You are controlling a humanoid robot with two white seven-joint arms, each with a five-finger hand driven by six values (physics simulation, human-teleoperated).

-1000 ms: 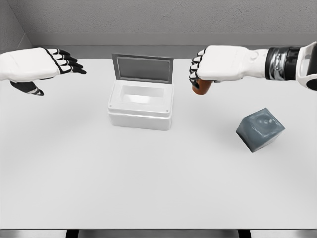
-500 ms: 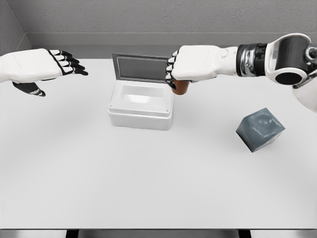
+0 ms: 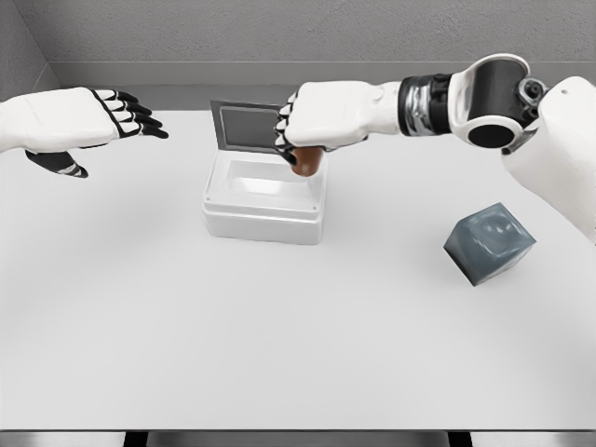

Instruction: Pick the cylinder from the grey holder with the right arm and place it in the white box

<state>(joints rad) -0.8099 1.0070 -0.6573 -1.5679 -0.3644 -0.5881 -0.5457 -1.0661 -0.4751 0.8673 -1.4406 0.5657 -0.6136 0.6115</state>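
Note:
My right hand (image 3: 303, 140) is shut on a brown-orange cylinder (image 3: 306, 163), whose lower end sticks out under the fingers. The hand hovers over the right part of the open white box (image 3: 264, 198), whose grey-lined lid (image 3: 244, 126) stands upright behind. The grey holder (image 3: 489, 242) lies tilted on the table at the right, away from the hand. My left hand (image 3: 98, 126) is raised at the upper left with fingers spread, holding nothing.
The white table (image 3: 233, 335) stretches from the grey back wall (image 3: 279, 33) to the front edge at the bottom of the view. My right forearm and shoulder (image 3: 549, 121) fill the upper right.
My right hand has carried the cylinder leftward, from mid-table right of the box to above the box's right part. The left hand, box and holder have stayed put.

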